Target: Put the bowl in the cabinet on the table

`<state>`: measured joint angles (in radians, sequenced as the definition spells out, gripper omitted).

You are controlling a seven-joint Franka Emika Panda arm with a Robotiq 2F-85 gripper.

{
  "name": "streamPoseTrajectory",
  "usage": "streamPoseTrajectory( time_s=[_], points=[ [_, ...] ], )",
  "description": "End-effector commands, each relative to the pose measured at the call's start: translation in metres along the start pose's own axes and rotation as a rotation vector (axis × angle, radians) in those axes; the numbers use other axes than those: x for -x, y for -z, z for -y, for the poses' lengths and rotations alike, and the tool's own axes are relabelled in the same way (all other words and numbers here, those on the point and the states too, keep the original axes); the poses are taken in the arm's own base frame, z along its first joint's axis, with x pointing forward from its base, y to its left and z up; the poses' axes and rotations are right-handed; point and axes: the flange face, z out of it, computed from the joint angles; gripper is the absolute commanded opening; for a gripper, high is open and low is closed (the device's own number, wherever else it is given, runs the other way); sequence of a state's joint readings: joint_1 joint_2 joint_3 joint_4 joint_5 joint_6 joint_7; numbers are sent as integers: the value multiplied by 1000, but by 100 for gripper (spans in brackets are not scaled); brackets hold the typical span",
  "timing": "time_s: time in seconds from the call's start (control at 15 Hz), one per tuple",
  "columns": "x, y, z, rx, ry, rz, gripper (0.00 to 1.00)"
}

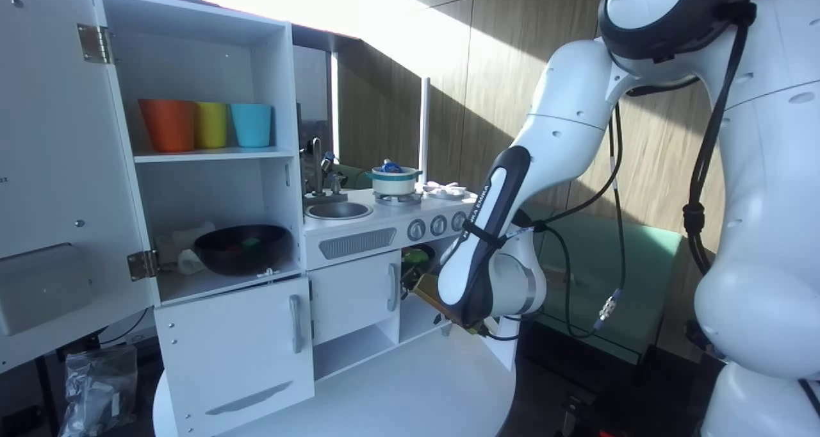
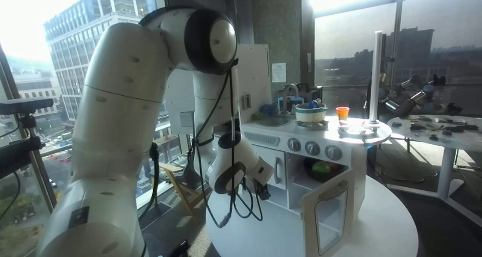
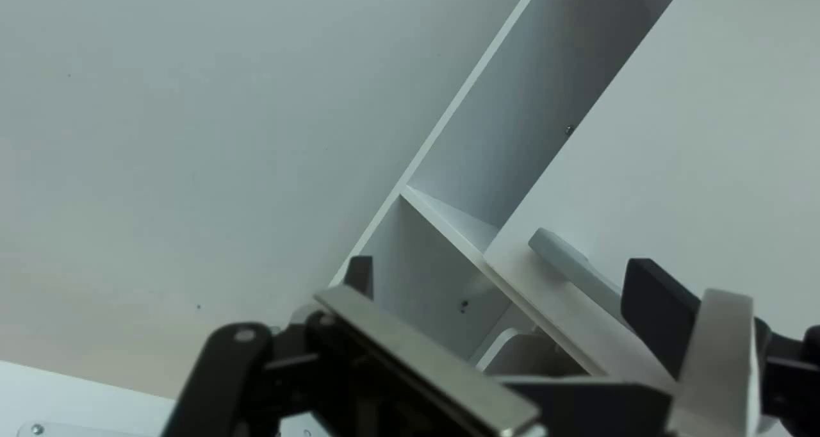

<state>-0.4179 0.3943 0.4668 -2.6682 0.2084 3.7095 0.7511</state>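
The small dark bowl (image 2: 319, 177) sits inside the open right compartment of the white toy-kitchen cabinet (image 2: 357, 181). A green ball-like thing and a bit of red lie in it. In an exterior view the bowl (image 1: 428, 252) is partly hidden by my arm. My gripper (image 1: 423, 305) is low in front of the cabinet (image 1: 354, 289), left of the bowl in the view (image 2: 264, 193). In the wrist view its fingers (image 3: 503, 283) are wide apart with nothing between them; the bowl is not clearly visible there. The round white table (image 1: 416, 386) is under the cabinet.
The glass-fronted door (image 2: 331, 219) stands open into the area before the compartment. A closed door with a grey handle (image 3: 570, 264) is beside my right finger. A wider black pan (image 1: 243, 257) is on the tall shelf unit. A pot (image 2: 310, 113) stands on the stove.
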Motion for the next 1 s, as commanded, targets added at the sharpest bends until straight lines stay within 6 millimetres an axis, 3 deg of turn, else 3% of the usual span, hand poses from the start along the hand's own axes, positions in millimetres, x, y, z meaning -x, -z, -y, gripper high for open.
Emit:
streamPoseTrajectory(
  time_s=[0.0,0.13,0.33,0.53,0.93],
  points=[
    [-27,-24,-48,-61,-139,-9,100],
    [-44,-26,-73,-87,-181,-18,100],
    [-71,-29,-93,-119,-235,-35,100],
    [-88,-27,-96,-127,-296,-55,100],
    [-130,-34,-74,-194,-381,-66,100]
  ],
)
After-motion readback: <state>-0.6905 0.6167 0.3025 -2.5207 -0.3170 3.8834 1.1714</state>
